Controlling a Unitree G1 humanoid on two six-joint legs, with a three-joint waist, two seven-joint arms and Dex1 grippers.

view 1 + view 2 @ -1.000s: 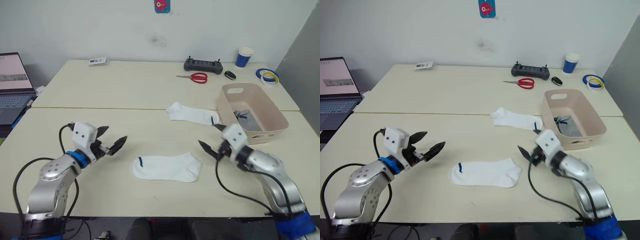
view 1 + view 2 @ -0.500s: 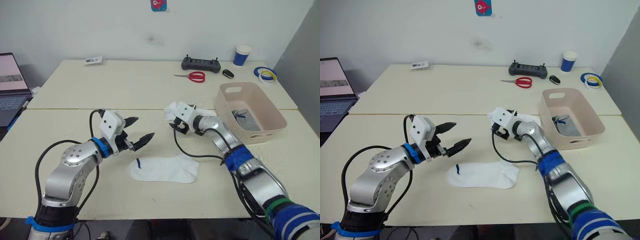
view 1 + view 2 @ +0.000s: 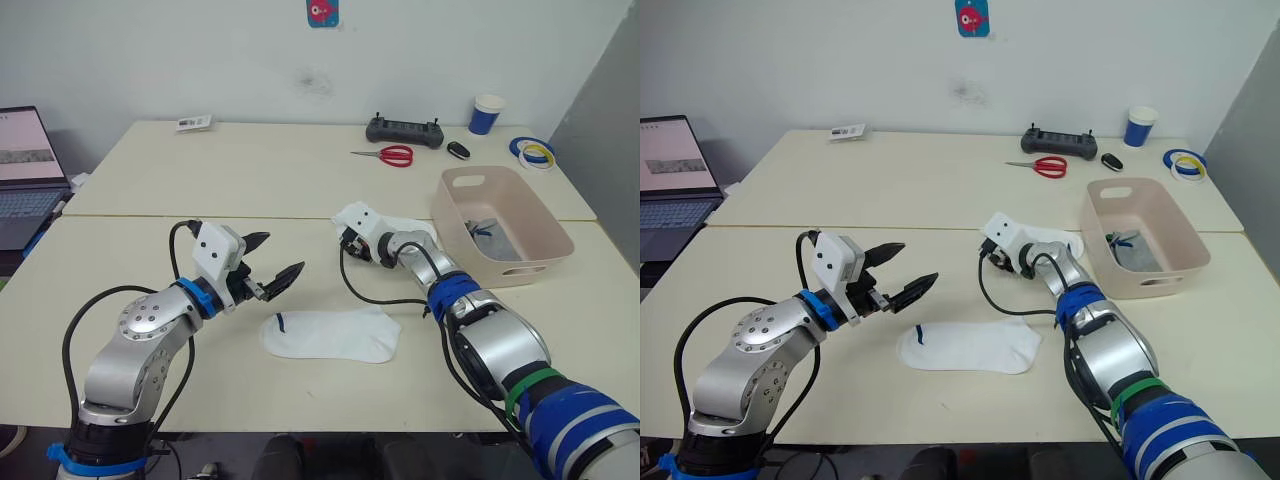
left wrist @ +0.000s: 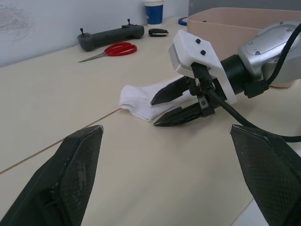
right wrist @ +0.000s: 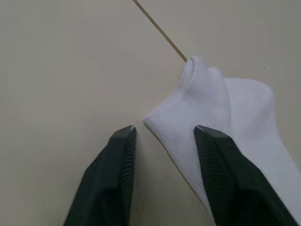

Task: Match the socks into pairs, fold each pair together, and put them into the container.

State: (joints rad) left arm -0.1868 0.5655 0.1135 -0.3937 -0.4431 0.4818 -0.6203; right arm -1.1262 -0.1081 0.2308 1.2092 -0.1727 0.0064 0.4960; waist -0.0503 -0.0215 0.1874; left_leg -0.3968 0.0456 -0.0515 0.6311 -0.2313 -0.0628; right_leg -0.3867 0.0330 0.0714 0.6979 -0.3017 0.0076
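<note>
On cream worktop (image 3: 200,180), near middle seam: right claw (image 5: 162,136) spread, straddled cuff corner of far white sock (image 5: 225,122), fingers (image 5: 117,179) low at fabric edge, nothing pinched. Near front edge: second white sock (image 3: 330,335) lay flat, small blue mark at toe end. Just left of it: left claw (image 3: 272,270) spread, hung above worktop, empty. At right side: pink-beige container (image 3: 505,225) stood beside far sock, grey sock (image 3: 490,240) inside. Behind: red scissors (image 3: 390,154), black controller (image 3: 405,130), blue cup (image 3: 486,113).
</note>
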